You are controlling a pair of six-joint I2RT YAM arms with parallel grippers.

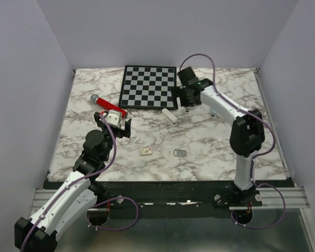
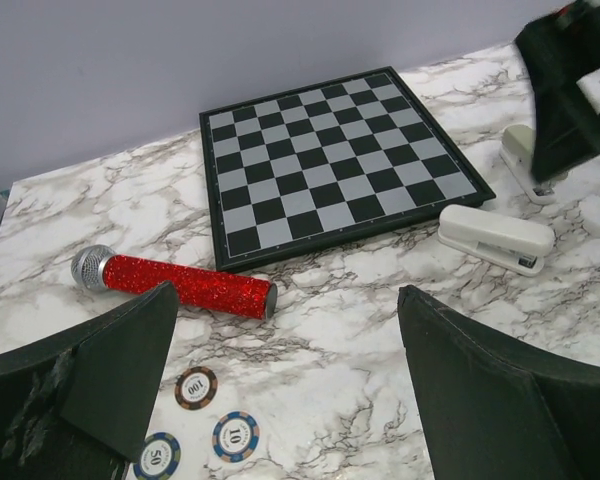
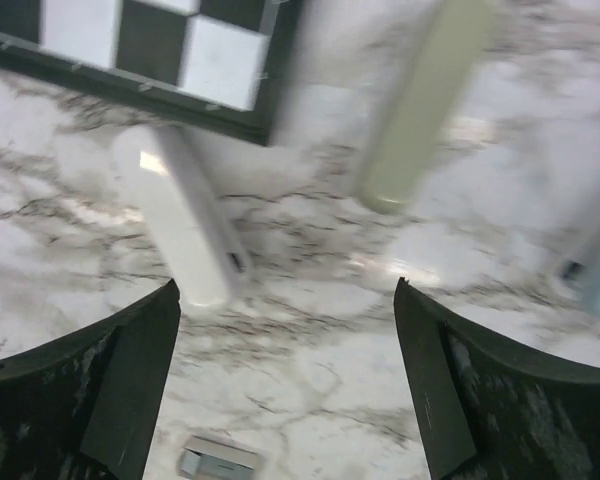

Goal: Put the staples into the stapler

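Note:
The stapler [image 1: 169, 115] is white and lies on the marble just in front of the chessboard's near right corner; it also shows in the left wrist view [image 2: 495, 240] and the right wrist view [image 3: 175, 225]. The staples [image 1: 180, 153] are a small grey block lying by themselves toward the table's front, seen at the bottom edge [image 3: 215, 462] of the right wrist view. My right gripper [image 1: 186, 102] [image 3: 286, 290] hovers open just behind the stapler, holding nothing. To the left, my left gripper [image 1: 114, 126] [image 2: 287, 300] stands wide open over marble with poker chips on it, also holding nothing.
A chessboard [image 1: 148, 85] lies at the back. A red glitter microphone [image 1: 109, 105] [image 2: 175, 285] rests beside the left gripper, with poker chips [image 2: 195, 388] under it. A beige bar-shaped item [image 3: 420, 110] lies right of the stapler. A small tan tile [image 1: 146, 151] sits near the staples.

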